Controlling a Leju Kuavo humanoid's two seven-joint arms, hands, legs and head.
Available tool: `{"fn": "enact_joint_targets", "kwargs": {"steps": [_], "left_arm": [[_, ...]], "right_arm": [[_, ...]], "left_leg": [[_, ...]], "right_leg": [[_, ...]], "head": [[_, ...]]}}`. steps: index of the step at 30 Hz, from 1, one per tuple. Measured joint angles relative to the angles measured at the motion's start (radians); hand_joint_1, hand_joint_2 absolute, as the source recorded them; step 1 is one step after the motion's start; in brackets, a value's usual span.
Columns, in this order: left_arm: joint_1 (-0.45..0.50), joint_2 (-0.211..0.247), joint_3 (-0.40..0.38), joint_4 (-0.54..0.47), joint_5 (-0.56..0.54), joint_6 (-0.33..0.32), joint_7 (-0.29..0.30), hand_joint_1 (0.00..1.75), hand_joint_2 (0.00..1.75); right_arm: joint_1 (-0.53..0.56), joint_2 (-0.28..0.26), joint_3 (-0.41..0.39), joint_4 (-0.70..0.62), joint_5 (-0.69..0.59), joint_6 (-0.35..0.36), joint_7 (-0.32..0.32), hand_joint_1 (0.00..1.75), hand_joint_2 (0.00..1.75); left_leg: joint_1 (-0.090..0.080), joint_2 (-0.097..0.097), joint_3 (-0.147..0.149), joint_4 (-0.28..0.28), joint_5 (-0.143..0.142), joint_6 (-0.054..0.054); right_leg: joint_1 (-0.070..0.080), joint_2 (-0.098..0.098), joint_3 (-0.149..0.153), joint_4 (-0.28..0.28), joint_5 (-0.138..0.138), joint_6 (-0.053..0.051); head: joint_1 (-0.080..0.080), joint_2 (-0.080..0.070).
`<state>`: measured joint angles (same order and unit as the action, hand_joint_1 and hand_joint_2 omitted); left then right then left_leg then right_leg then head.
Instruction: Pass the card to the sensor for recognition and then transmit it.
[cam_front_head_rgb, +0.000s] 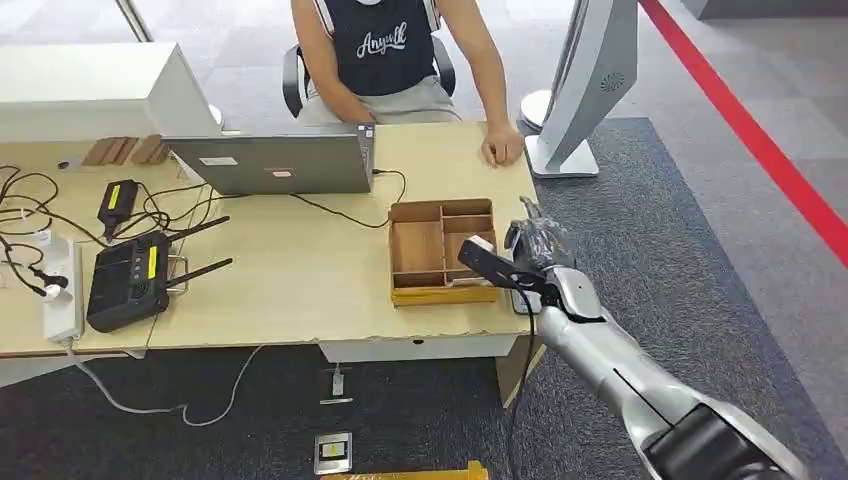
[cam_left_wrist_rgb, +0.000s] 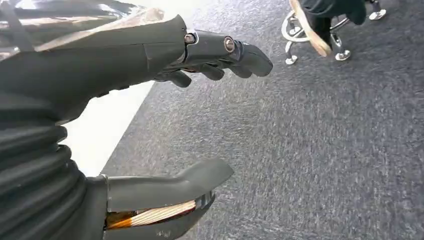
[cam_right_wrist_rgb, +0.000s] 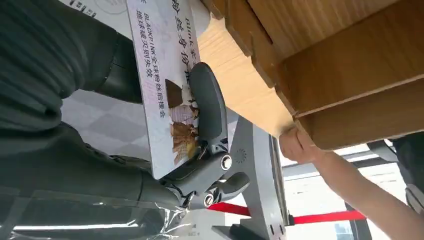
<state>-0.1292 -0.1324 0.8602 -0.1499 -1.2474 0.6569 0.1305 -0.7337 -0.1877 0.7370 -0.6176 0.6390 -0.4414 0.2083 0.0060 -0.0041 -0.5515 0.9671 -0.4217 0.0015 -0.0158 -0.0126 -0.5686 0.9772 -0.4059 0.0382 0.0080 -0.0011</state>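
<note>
Surface (cam_front_head_rgb: 300, 280): light wood, cables and a black router (cam_front_head_rgb: 130, 280) at its 9 o'clock side, grey laptop (cam_front_head_rgb: 270, 162) toward 12, a person (cam_front_head_rgb: 385, 55) seated behind it with one hand resting on the far edge. Shirt reads "Anyell" or similar, script hard to make out.
Wooden tray (cam_front_head_rgb: 440, 252), divided into compartments, sits at the surface's 3 o'clock end near the front edge.
Right hand (cam_front_head_rgb: 530, 255) is just at the tray's 3 o'clock side, clamped on the card (cam_right_wrist_rgb: 162, 85), index finger pressed across its face.
Card: white, glossy, small photo of figures near the index finger, lines of Chinese print plus "BLACKPINK" readable in the right wrist view; "Blink" heading only partly legible. It's held beside the tray's outer wall, above the surface edge.
Left hand (cam_left_wrist_rgb: 165, 115): fingers apart, holding nothing, hanging over grey carpet (cam_left_wrist_rgb: 310, 150).
</note>
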Motion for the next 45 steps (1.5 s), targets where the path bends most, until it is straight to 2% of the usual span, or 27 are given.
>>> {"fn": "enact_joint_targets", "kwargs": {"steps": [8, 45], "left_arm": [[0.000, -0.010, 0.010, 0.000, -0.003, 0.002, 0.010, 0.00, 1.75], [-0.002, -0.016, 0.020, 0.003, -0.010, 0.002, 0.027, 0.00, 1.75]], "right_arm": [[-0.003, 0.008, -0.009, 0.034, -0.032, -0.014, -0.014, 1.75, 1.75], [-0.002, 0.015, -0.032, 0.115, -0.054, -0.028, -0.006, 1.75, 1.75]], "left_leg": [[0.000, 0.000, 0.000, 0.000, 0.000, 0.000], [0.000, 0.000, 0.001, 0.000, 0.000, 0.000]], "right_leg": [[0.000, 0.000, 0.000, 0.000, 0.000, 0.000], [0.000, 0.000, 0.000, 0.000, 0.000, 0.000]], "head": [[0.000, 0.000], [0.000, 0.000]]}}
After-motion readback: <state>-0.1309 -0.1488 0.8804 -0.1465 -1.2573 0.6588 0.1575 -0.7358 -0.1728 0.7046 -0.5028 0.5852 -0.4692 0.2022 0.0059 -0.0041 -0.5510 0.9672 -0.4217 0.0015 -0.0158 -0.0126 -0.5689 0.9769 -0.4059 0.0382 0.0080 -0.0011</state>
